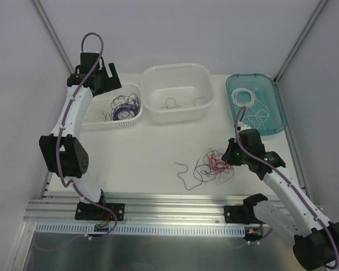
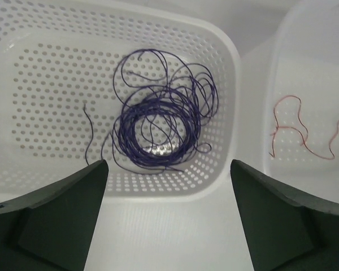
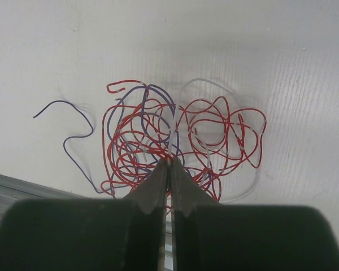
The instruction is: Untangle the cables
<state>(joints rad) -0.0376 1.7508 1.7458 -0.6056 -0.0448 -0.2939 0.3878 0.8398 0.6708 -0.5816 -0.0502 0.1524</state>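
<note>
My left gripper (image 2: 168,166) gaped wide; my right gripper (image 3: 169,162), pinched closed amid thin curly red, purple and white cables (image 3: 175,141), needed slow lifting.

Bare desk (image 1: 141,152) stretches between the left arm (image 1: 73,112) and the tangled cables (image 1: 213,165). A perforated basket (image 1: 114,125), white tub (image 1: 178,66) and teal tray (image 1: 276,96) wall off the far edge.

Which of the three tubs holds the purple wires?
The perforated white basket, far left; the plain white tub holds red wires, the teal tray white ones.
</note>
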